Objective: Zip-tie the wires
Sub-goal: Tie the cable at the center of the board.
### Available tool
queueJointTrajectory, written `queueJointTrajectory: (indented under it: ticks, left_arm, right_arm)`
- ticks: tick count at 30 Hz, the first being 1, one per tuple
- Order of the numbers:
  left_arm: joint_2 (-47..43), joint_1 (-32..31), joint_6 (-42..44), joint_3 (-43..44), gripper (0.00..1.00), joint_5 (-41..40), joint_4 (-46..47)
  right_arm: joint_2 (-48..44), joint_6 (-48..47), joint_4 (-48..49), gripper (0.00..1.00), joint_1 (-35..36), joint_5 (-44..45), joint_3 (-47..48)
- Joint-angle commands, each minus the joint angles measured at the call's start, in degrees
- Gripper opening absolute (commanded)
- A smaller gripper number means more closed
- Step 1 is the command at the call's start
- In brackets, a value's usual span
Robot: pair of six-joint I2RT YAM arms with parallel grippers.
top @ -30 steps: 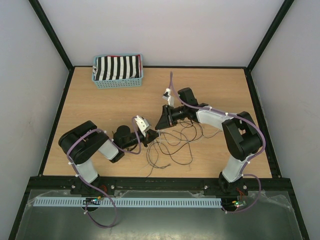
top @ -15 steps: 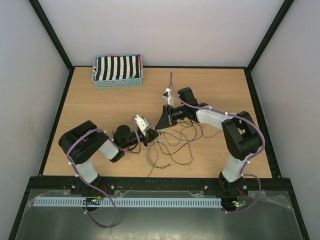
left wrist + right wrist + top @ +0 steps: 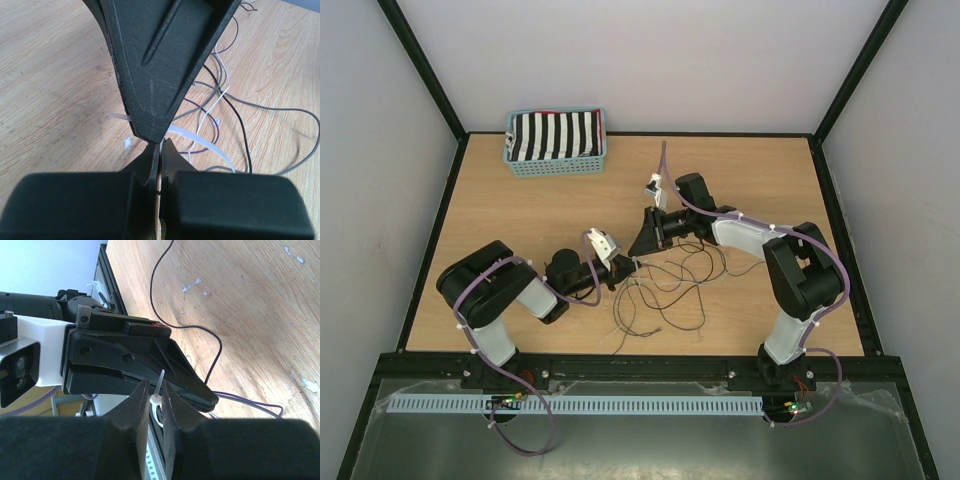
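Your two grippers meet tip to tip near the middle of the table (image 3: 520, 215), at the far-left edge of the wires (image 3: 665, 295). I judge they are set this way so one can steady the tie (image 3: 200, 143) while the other works its tail. The wires lie in loose loops on the wood, between the grippers and the near edge, and nothing shows them drawn into a tight bundle yet.

The left gripper (image 3: 159, 148) is pressed together. The white strap runs right past its tips, but you cannot tell whether it is pinched there. The right gripper (image 3: 156, 388) stands slightly spread with the tie's tail rising in the gap, so it looks placed for a pinch rather than clamped.

The left arm lies low, folded at the elbow, and reaches right along the table. The right arm reaches left over the wires, its wrist dropped and its fingers angled down onto the left gripper's tips.
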Motion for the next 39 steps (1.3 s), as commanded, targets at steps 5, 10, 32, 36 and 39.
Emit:
queueJointTrajectory:
  ticks: [5,10,32,36,39]
  left_arm:
    - [0.67,0.11,-0.61,0.99,0.00,0.79,1.79]
    - [1.04,0.13,-0.65,1.07,0.00,0.77,1.78]
    - [0.88,0.02,0.09,1.01,0.00,0.92,1.77]
    - [1.00,-0.02,0.29,1.06,0.00,0.96,1.77]
    - [0.98,-0.07,0.30,1.06,0.00,0.85,1.81]
  right_arm:
    - [0.04,0.62,2.05,0.26,0.36,-2.33,0.11]
    - [-0.04,1.03,2.43,0.27,0.37,-2.58,0.03]
    - [-0.12,4.55,5.00,0.30,0.37,-1.96,-0.77]
    - [-0.03,5.01,5.17,0.31,0.33,-1.67,-0.78]
    - [0.06,5.17,5.18,0.29,0.39,-1.62,-0.61]
